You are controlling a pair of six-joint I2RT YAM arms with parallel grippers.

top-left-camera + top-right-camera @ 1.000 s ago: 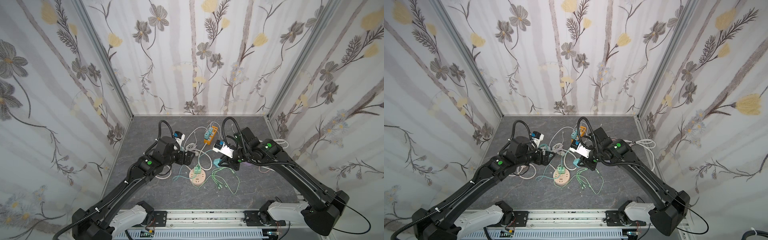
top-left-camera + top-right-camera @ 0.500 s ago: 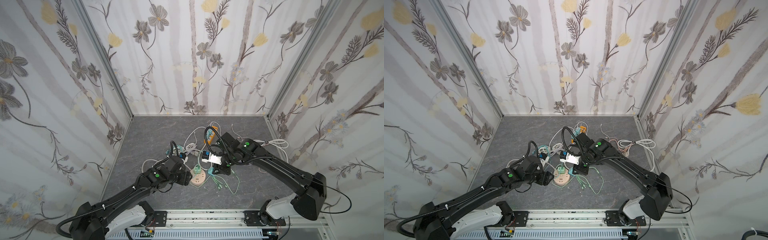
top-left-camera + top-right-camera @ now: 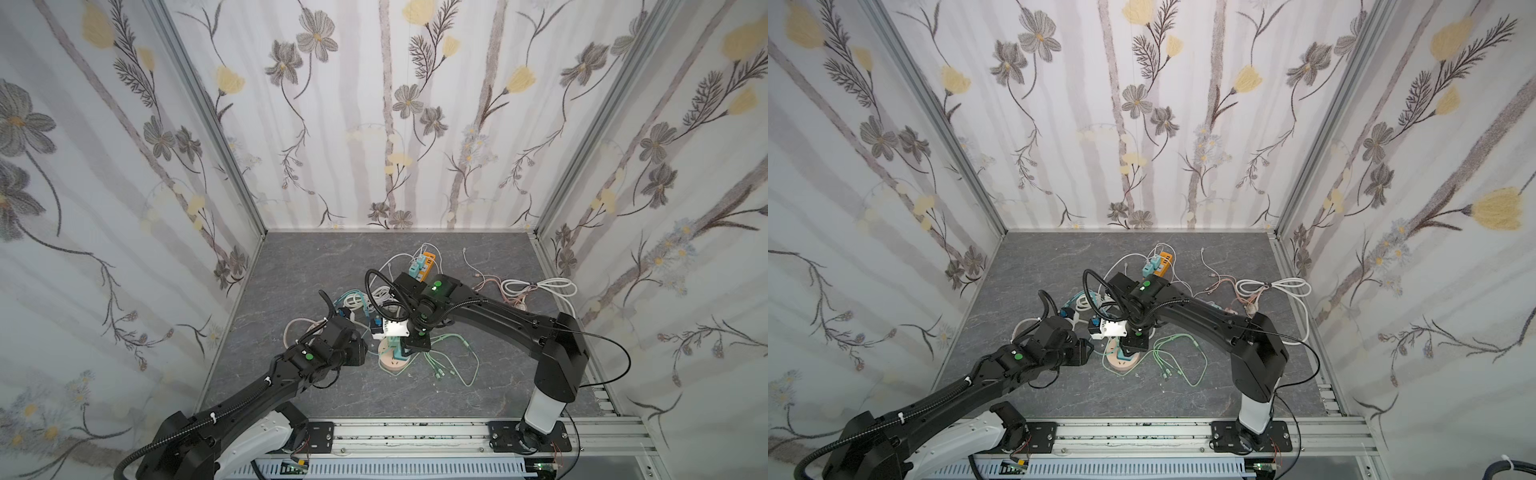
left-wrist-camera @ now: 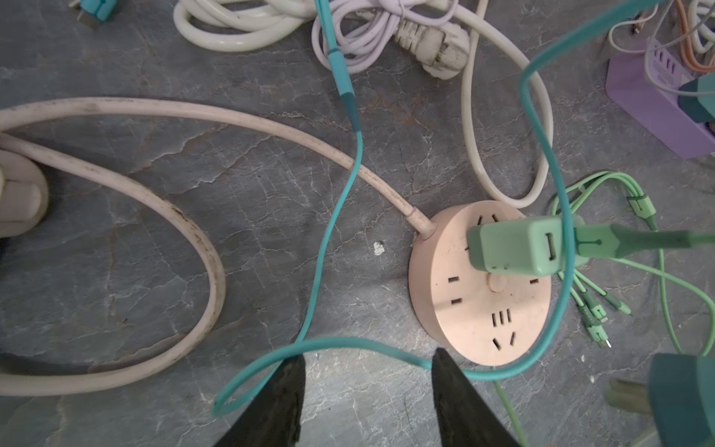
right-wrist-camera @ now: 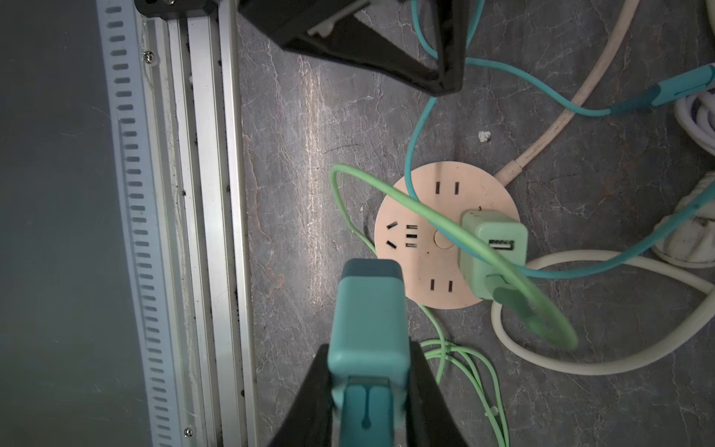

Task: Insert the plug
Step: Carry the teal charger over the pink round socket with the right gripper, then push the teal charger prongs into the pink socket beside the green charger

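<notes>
My right gripper (image 5: 369,356) is shut on a teal plug (image 5: 367,321), which hangs just above the rim of the round pink socket (image 5: 421,271) on the floor. The plug's prongs (image 4: 626,398) show bare in the left wrist view. A green adapter (image 5: 493,251) sits plugged into the socket. My left gripper (image 4: 367,371) is low beside the socket (image 4: 479,309), jaws apart and holding nothing. A teal cable (image 4: 348,342) runs across in front of its fingertips. In both top views the grippers (image 3: 365,349) (image 3: 415,345) flank the socket (image 3: 392,363).
A pink cord (image 4: 216,116) loops out from the socket. White cable coils (image 4: 240,31) and a purple power strip (image 4: 657,96) lie behind. A green multi-head cable (image 3: 453,365) spreads to the right, an orange strip (image 3: 428,266) lies further back, and the aluminium rail (image 5: 201,232) borders the front.
Both arms have come forward and down to the round socket. The right one carried the teal plug with it. The left jaws have narrowed.
</notes>
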